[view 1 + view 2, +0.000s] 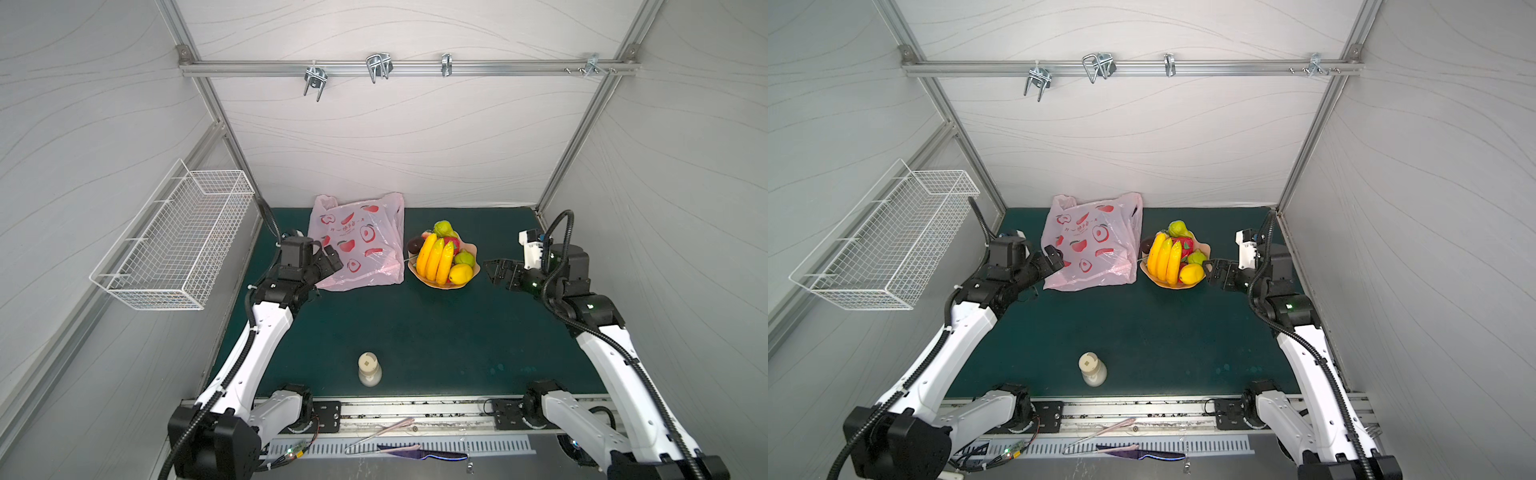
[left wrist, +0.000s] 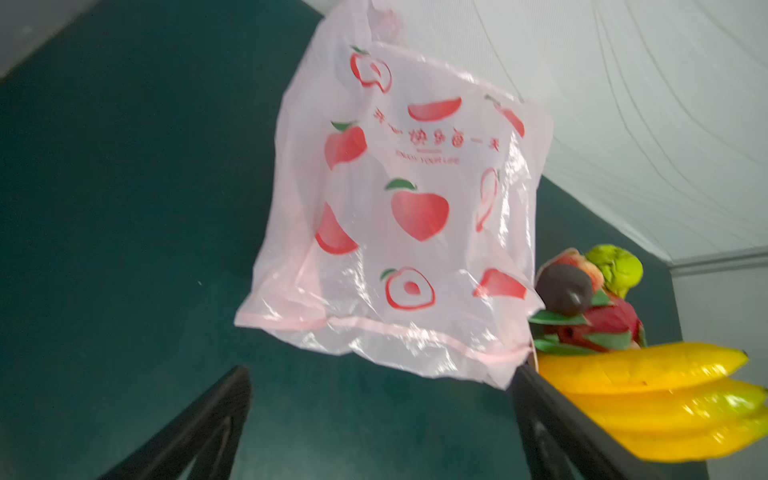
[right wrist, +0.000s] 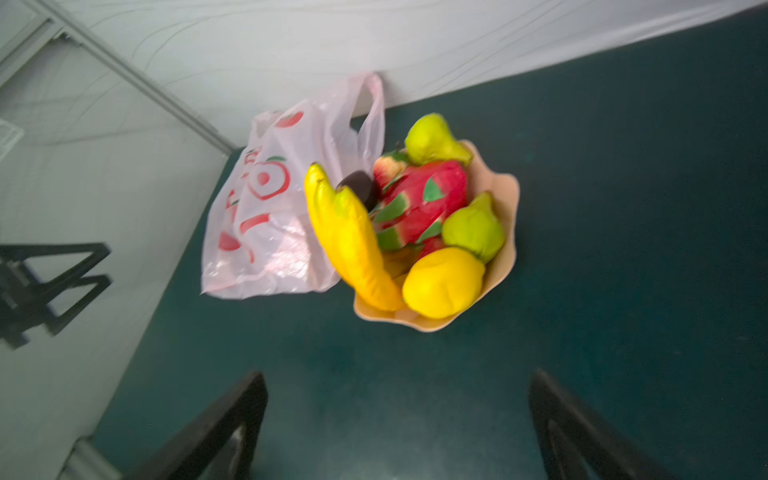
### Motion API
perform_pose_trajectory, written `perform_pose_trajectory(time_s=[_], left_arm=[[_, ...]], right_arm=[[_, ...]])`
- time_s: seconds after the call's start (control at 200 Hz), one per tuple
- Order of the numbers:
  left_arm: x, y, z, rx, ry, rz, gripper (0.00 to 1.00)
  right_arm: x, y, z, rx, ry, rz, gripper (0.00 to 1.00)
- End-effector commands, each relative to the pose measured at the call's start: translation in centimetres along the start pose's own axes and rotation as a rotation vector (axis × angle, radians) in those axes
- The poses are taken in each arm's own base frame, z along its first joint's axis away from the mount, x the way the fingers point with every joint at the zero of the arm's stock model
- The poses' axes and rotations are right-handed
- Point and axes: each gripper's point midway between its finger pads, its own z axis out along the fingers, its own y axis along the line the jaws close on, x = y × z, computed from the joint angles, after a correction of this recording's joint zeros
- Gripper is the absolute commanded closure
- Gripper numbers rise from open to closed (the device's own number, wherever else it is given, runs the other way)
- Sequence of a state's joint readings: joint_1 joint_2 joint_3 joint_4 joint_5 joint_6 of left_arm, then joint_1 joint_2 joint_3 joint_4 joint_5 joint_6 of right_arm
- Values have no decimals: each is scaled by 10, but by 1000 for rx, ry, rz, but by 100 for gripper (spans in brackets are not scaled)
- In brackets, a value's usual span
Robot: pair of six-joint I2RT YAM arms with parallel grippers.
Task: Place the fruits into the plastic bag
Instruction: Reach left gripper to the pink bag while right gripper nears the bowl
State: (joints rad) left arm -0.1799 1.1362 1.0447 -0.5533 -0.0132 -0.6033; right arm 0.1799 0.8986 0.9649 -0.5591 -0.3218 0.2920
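Fruits [image 1: 441, 257]: heaped together in a peach scalloped dish [image 1: 474, 252], at about 1 o'clock from the middle of the table.
Bananas [image 1: 434, 259]: three, yellow, lying side by side along the dish's 9 o'clock side.
Lemon [image 1: 460, 273]: yellow, at the dish's 5 o'clock rim.
Pears [image 1: 443, 227]: green; one at 12 o'clock in the dish, one at 3 o'clock just above the lemon.
Plum [image 1: 415, 245]: dark, at 10 o'clock, on the side nearest the bag.
Red pieces [image 3: 432, 195]: red with green flecks, in the middle of the heap.
Plastic bag [image 1: 361, 245]: thin, see-through pink with red fruit prints, crinkled and lying flat at 11 o'clock on the table, loop handles toward 12 o'clock, its 3 o'clock edge just beside the dish.
Left gripper [image 1: 332, 257]: fingers spread wide, nothing between them, over the bag's 8 o'clock edge; it does not touch it.
Right gripper [image 1: 490, 272]: fingers spread wide, holding nothing, near the dish at its 3 o'clock.
Mat [image 1: 415, 328]: dark green, covering the table.
Bottle [image 1: 369, 368]: small and pale, standing at 6 o'clock.
Room: grey-white walls [image 1: 395, 137], a white wire basket [image 1: 174, 241] on the 9 o'clock wall, a metal rail [image 1: 498, 66] with hooks [image 1: 316, 81] high at 12 o'clock.
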Motion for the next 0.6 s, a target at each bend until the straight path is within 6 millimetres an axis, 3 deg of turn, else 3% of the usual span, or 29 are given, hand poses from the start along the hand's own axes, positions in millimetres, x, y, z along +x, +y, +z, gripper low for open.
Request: perform_pose_trajectory(time_s=[0.0, 0.195, 0.45, 0.595], left_arm=[[43, -28, -7, -6, 264, -41, 0], [81, -78, 8, -11, 539, -124, 2], [104, -94, 45, -64, 648, -232, 8], [115, -84, 66, -142, 651, -285, 10]], right_arm=[[23, 22, -9, -110, 135, 65, 1], [12, 33, -17, -129, 157, 11, 1], [11, 45, -22, -155, 183, -37, 1], [18, 44, -23, -159, 196, -29, 1]])
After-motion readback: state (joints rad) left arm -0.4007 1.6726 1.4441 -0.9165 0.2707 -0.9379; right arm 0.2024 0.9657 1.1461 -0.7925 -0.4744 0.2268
